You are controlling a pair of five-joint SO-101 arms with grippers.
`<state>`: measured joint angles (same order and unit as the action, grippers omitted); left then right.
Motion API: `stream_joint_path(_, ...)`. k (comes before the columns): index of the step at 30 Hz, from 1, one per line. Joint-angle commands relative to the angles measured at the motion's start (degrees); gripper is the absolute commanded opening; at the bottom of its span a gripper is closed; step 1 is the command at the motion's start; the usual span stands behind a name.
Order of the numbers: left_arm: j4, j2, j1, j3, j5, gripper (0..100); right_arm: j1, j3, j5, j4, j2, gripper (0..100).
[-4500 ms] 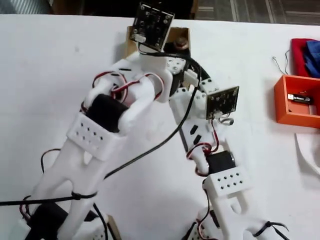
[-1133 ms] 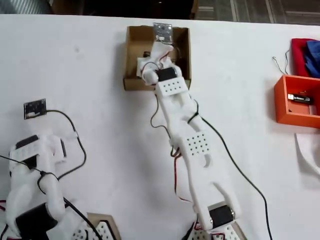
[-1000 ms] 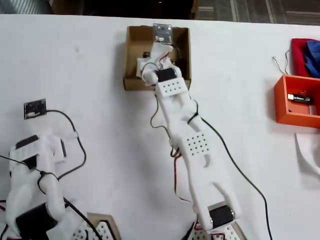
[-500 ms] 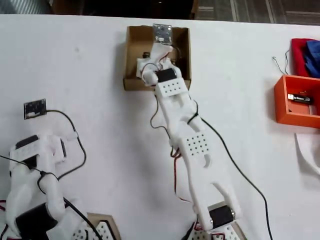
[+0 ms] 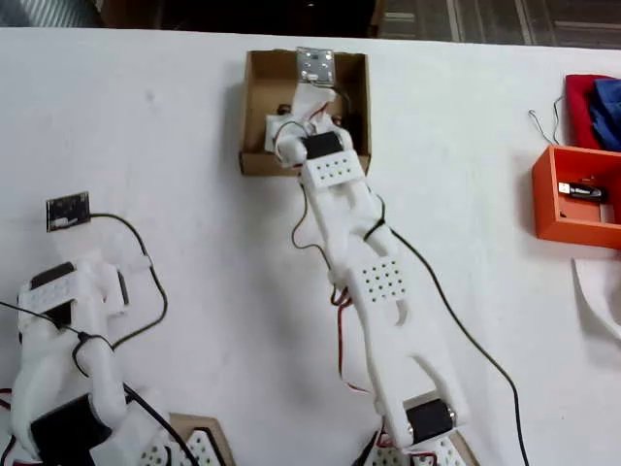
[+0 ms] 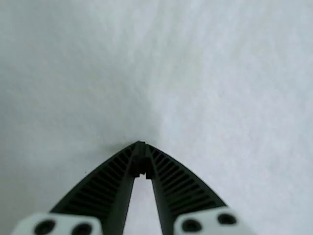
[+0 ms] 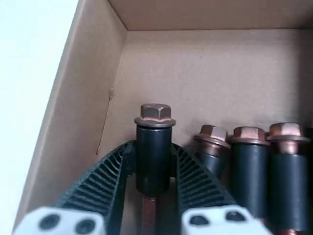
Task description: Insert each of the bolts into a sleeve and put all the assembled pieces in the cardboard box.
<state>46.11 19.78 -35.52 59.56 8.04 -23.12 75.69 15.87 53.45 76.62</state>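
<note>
The cardboard box [image 5: 254,97] sits at the back middle of the white table. My right arm stretches from the front into it, and my right gripper [image 7: 153,147] is shut on an assembled piece [image 7: 154,169]: a copper bolt with a hex head inside a black sleeve, held just off the box's side wall [image 7: 73,122]. Beside it in the box lie at least four more assembled pieces [image 7: 249,166]. My left arm [image 5: 63,330] is folded at the front left. My left gripper [image 6: 140,147] is shut and holds nothing, with only bare white table beneath it.
An orange tray [image 5: 543,209] holding a small dark item stands at the right edge of the table, with red and blue cloth [image 5: 592,107] behind it. Thin cables trail from both arms across the table.
4.5 s ago both arms were bunched together by the box; the left arm has since drawn back to the front left. Over the last second the right arm has stayed in the box.
</note>
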Motion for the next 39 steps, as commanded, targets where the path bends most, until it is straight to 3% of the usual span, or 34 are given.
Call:
stream_joint_path(1,-0.6,0.7,-0.6,0.0,-0.2,3,-0.1,0.1,0.4,1.5,0.0,2.1)
stream_joint_path(22,-0.6,0.7,-0.6,0.0,-0.2,3,-0.5,0.4,0.4,3.9,-0.1,2.7)
stream_joint_path(28,-0.6,0.7,-0.6,0.0,-0.2,3,-0.6,0.4,0.4,4.1,-0.1,15.6)
stream_joint_path(34,-0.6,0.7,-0.6,0.0,-0.2,3,-0.2,1.0,0.4,3.5,-0.7,11.7)
stream_joint_path(39,-0.6,0.7,-0.6,0.0,-0.2,3,1.3,10.1,0.4,3.1,-2.9,8.8)
